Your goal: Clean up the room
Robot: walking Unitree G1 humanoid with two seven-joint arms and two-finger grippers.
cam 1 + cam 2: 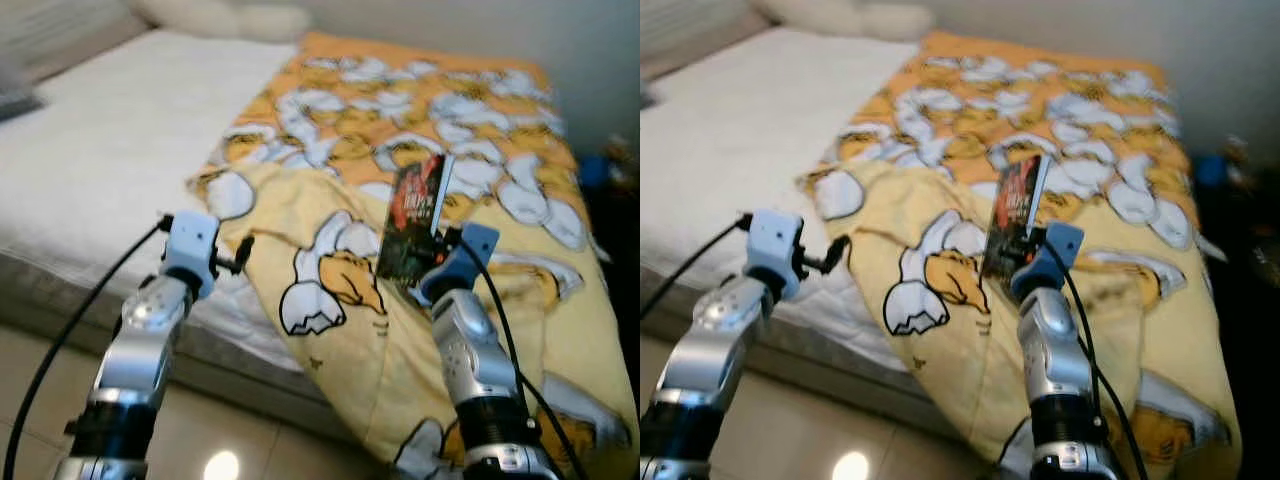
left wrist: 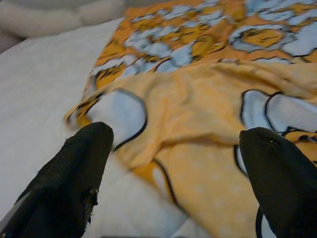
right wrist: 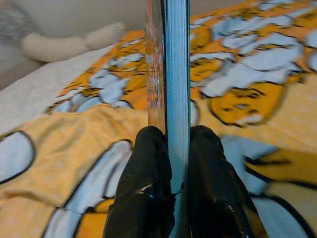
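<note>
A book is held upright, clamped between the fingers of the right gripper above the rumpled yellow duvet, not yet put away, while the left gripper is spread wide, holding nothing, over the bed.

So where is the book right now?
The book is clamped upright in the right hand, held above the yellow cartoon blanket on the bed, right of centre in the eye views.
</note>
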